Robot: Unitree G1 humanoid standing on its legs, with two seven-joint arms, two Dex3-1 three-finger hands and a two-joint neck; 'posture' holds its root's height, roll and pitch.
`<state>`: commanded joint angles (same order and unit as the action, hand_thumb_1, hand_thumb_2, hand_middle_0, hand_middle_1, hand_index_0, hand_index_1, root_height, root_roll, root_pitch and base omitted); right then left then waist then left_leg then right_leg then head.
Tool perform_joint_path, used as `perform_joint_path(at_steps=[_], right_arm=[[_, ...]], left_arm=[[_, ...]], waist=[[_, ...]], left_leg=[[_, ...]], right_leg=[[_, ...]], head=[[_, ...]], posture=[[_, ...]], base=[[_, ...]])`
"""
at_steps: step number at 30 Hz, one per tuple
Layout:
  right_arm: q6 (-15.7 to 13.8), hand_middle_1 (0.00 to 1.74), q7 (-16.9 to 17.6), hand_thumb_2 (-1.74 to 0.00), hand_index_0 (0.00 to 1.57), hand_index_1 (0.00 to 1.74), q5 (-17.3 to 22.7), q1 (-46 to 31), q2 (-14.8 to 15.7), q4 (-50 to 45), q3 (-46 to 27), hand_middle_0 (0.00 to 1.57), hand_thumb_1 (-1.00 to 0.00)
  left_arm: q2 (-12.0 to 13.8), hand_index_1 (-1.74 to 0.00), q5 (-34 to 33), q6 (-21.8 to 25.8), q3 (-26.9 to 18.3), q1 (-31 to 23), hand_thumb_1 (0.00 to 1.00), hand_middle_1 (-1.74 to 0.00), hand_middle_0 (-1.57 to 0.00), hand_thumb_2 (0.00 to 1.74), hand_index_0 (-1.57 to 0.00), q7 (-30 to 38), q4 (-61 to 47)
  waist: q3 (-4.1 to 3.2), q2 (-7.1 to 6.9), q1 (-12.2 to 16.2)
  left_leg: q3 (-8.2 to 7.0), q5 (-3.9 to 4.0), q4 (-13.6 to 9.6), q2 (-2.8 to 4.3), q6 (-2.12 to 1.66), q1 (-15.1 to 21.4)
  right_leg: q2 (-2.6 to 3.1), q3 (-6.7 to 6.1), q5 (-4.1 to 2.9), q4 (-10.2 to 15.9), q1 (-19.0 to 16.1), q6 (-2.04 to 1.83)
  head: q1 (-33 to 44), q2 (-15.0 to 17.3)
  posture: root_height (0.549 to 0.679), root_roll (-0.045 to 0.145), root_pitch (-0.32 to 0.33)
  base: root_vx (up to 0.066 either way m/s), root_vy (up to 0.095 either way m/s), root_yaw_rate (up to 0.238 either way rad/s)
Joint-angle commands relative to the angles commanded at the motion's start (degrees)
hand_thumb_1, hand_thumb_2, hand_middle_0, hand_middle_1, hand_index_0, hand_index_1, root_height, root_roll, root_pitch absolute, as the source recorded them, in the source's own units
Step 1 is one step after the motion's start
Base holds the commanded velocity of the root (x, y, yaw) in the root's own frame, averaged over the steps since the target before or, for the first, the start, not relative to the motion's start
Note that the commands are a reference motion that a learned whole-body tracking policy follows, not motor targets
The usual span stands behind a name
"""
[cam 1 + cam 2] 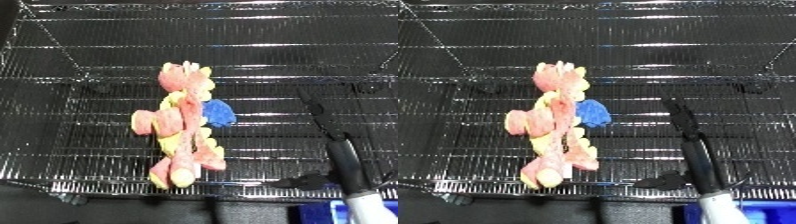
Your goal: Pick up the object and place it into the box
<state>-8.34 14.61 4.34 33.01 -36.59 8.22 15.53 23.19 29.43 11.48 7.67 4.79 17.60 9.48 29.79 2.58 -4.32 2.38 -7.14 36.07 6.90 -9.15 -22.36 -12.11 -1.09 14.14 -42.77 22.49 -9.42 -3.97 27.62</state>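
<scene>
A pink and yellow plush toy (182,127) with a blue patch on its right side lies stretched out on a silver wire shelf (80,100), its lower end near the shelf's front edge. My right hand (696,145) is to the right of the toy and apart from it. It is open, with its fingers straight and pointing away from me over the shelf and its thumb (664,179) sticking out toward the toy. Nothing is in the hand. My left hand does not show in either view.
A corner of a blue bin (764,211) shows at the bottom right, below the shelf's front edge and beside my white forearm (720,207). Wire walls rise at the back of the shelf.
</scene>
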Motion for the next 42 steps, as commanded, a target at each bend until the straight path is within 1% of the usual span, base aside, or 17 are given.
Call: perform_joint_path(at_steps=[6, 9, 12, 18, 22, 26, 29, 32, 41, 42], right_arm=[[0.64, 0.00, -0.32, 0.00, 0.00, 0.00, -0.55, 11.35, -1.38, 6.95, 8.27, 0.00, 0.00], [0.92, 0.00, -0.78, 0.00, 0.00, 0.00, -0.21, 16.31, -1.11, 11.15, 12.02, 0.00, 0.00], [1.22, 0.00, -1.00, 0.00, 0.00, 0.00, -0.84, 20.49, -0.86, 15.08, 15.19, 0.00, 0.00], [2.01, 0.00, -1.19, 0.00, 0.00, 0.00, -3.49, 27.37, -0.60, 21.69, 20.51, 0.00, 0.00], [2.59, 0.00, -1.52, 0.00, 0.00, 0.00, -6.06, 31.55, -0.09, 26.96, 24.33, 0.00, 0.00], [3.39, 0.00, -2.41, 0.00, 0.00, 0.00, -8.85, 34.08, 0.80, 32.36, 27.66, 0.00, 0.00], [4.03, 0.00, -3.29, 0.00, 0.00, 0.00, -11.21, 35.24, 2.05, 36.63, 29.86, 0.00, 0.00], [4.65, 0.00, -3.96, 0.00, 0.00, 0.00, -13.33, 35.60, 3.99, 40.68, 31.37, 0.00, 0.00], [5.79, 0.00, -6.17, 0.00, 0.00, 0.00, -19.10, 35.50, 11.73, 47.49, 35.11, 0.00, 0.00], [5.88, 0.09, -6.43, -0.09, 0.08, 0.09, -19.52, 35.33, 12.62, 47.93, 35.32, 0.08, -0.05]], left_arm=[[1.43, -1.74, 0.99, 1.16, 1.33, 1.06, 1.00, -1.74, -1.57, 1.74, -1.57, 0.11, 0.85], [1.97, -1.74, 1.33, 1.74, 1.76, 1.50, 1.00, -1.74, -1.57, 1.74, -1.57, 0.16, 1.03], [2.45, -1.74, 1.43, 2.21, 2.35, 1.72, 1.00, -1.74, -1.57, 1.74, -1.57, 0.18, 1.01], [3.42, -1.74, 1.64, 3.02, 3.23, 1.57, 1.00, -1.74, -1.57, 1.74, -1.57, 0.04, 0.65], [3.78, -1.74, 1.85, 3.54, 3.82, 1.33, 1.00, -1.74, -1.57, 1.74, -1.57, 0.01, 0.43], [4.08, -1.74, 2.05, 3.96, 4.46, 1.04, 1.00, -1.74, -1.57, 1.74, -1.57, -0.09, 0.10], [4.23, -1.74, 2.33, 4.18, 4.85, 0.95, 1.00, -1.74, -1.57, 1.74, -1.57, -0.25, -0.22], [4.17, -1.74, 2.46, 4.35, 5.08, 0.98, 1.00, -1.74, -1.57, 1.74, -1.57, -0.28, -0.37], [3.48, -1.74, 2.00, 4.83, 5.21, 1.81, 1.00, -1.74, -1.57, 1.74, -1.57, 0.41, -0.23], [3.34, -1.74, 1.86, 4.83, 5.16, 1.83, 1.00, -1.74, -1.57, 1.74, -1.57, 0.50, -0.27]], waist=[[0.00, 0.30, -2.53], [0.00, 0.50, -3.70], [0.00, 0.69, -4.83], [0.00, 1.04, -7.03], [0.00, 1.30, -8.36], [0.00, 1.51, -9.48], [0.00, 1.72, -10.25], [0.00, 1.94, -10.94], [0.00, 2.23, -11.88], [0.00, 2.23, -11.88]], left_leg=[[0.75, -0.02, 0.73, -0.29, 0.09, -1.08], [1.22, 0.13, 1.02, -0.48, 0.09, -1.97], [1.70, 0.35, 1.27, -0.72, 0.08, -3.03], [2.52, 0.72, 1.72, -1.24, 0.11, -5.37], [3.18, 0.90, 2.40, -1.50, 0.13, -7.42], [3.78, 0.98, 2.76, -1.73, 0.15, -8.78], [4.16, 0.96, 2.90, -1.92, 0.18, -9.50], [4.44, 0.87, 2.91, -2.06, 0.24, -9.79], [4.72, 0.64, 2.10, -2.01, 0.14, -9.19], [4.71, 0.64, 1.99, -1.97, 0.12, -9.12]], right_leg=[[-0.23, 0.42, -0.24, -0.02, 0.23, -0.09], [-0.47, 0.75, -0.36, -0.04, 0.55, -0.11], [-0.65, 1.08, -0.49, -0.06, 0.99, -0.11], [-0.86, 1.83, -0.95, -0.08, 2.31, -0.14], [-0.88, 2.22, -1.17, -0.38, 3.68, -0.09], [-0.90, 2.64, -1.30, -0.36, 4.35, -0.06], [-0.92, 2.98, -1.31, -0.38, 4.63, -0.06], [-0.95, 3.22, -1.19, -0.39, 4.64, -0.05], [-0.98, 3.82, -0.71, 0.08, 3.86, -0.01], [-0.96, 3.85, -0.67, 0.14, 3.80, 0.02]], head=[[-1.27, -0.18], [-2.17, -0.68], [-2.91, -1.29], [-5.48, -2.57], [-7.39, -2.78], [-8.79, -3.31], [-9.57, -3.41], [-10.18, -3.63], [-10.67, -3.97], [-10.57, -4.09]], posture=[[0.633, 0.038, -0.057], [0.633, 0.034, -0.048], [0.632, 0.030, -0.038], [0.632, 0.023, -0.014], [0.631, 0.019, 0.005], [0.631, 0.014, 0.019], [0.631, 0.011, 0.027], [0.631, 0.009, 0.032], [0.633, 0.007, 0.037], [0.633, 0.007, 0.037]], base=[[0.017, 0.004, 0.064], [0.016, -0.001, 0.104], [0.015, -0.001, 0.121], [0.013, 0.002, 0.096], [0.001, 0.001, 0.099], [0.007, -0.004, 0.083], [0.015, -0.005, 0.081], [0.022, -0.002, 0.071], [0.015, -0.001, 0.031], [0.005, 0.001, 0.002]])
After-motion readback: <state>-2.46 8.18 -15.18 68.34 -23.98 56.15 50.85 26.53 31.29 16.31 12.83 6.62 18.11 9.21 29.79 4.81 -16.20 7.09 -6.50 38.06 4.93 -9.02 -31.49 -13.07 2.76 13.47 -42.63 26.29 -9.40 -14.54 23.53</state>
